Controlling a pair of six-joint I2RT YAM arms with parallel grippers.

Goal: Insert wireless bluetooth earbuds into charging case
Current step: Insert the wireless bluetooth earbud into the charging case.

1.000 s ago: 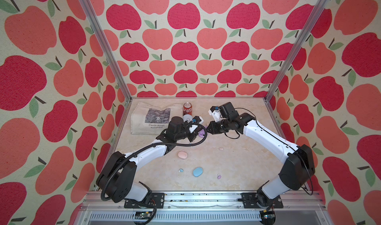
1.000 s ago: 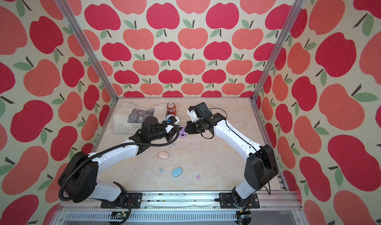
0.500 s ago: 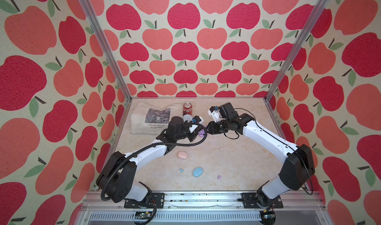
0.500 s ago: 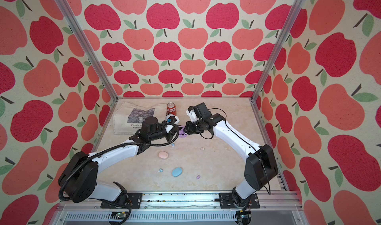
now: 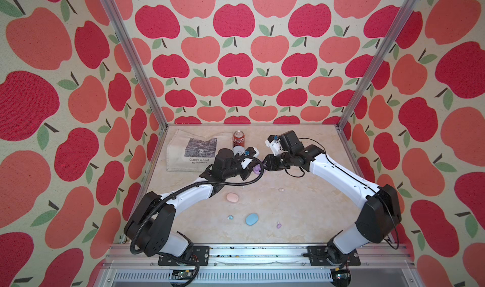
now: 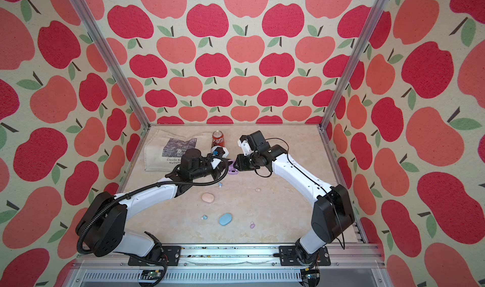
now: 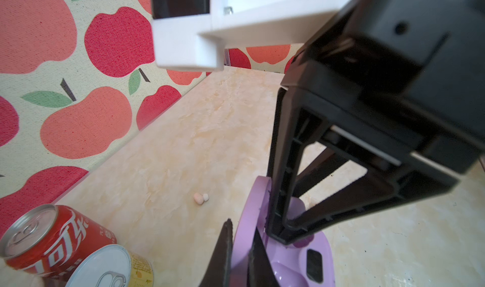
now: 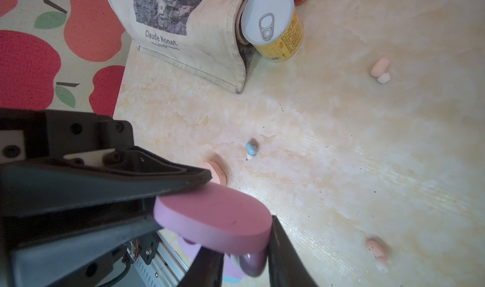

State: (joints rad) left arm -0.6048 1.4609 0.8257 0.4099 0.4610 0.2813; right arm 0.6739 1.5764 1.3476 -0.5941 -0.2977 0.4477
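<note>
Now, purple earbud [image 8: 250, 266] inside right claw [image 5: 264, 165]

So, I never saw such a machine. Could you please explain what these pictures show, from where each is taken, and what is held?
Two robot arms stand at one table, each ending in a two-finger gripper. Two pictures look down from above, nearly identical; two come from cameras on the wrists. The left gripper is shut on the lid of an open purple case. The right gripper has a purple earbud between its fingers at that case; gripped or loose, I cannot tell. On the table lie a pink case, a blue case, a blue earbud, a pink earbud, a second purple earbud, a red can, a yellow can and a cloth bag.
</note>
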